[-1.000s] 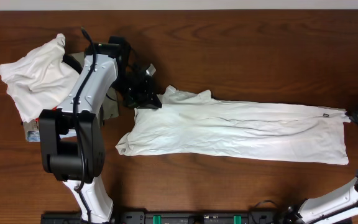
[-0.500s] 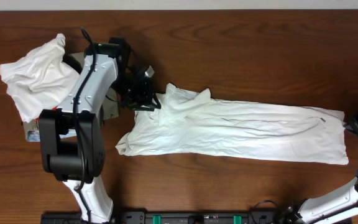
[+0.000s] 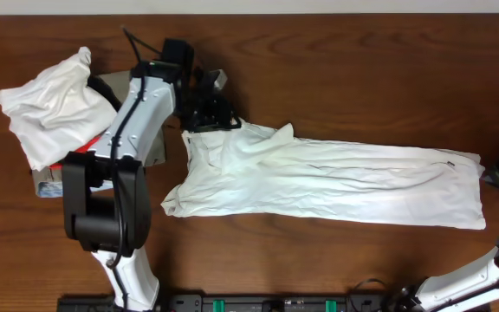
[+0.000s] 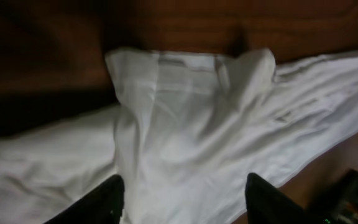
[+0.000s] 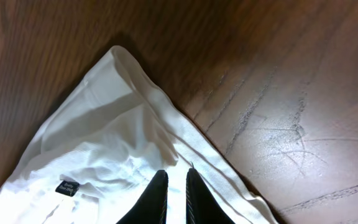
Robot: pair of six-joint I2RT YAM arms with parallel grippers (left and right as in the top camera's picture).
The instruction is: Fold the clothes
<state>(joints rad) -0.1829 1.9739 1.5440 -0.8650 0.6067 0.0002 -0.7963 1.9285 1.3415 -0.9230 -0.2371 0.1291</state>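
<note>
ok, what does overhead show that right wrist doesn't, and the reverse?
Overhead only: the whole white trousers laid out lengthwise, the left hand at their waist end, a second white cloth heap far left. Right wrist only: scratches in the wood. Both: the right hand, the trousers' hem corner and small dark label on the brown table.

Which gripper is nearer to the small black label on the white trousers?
Right. The right gripper is at the same end as the black label, close beside it; the left gripper is at the opposite end of the white trousers.
</note>
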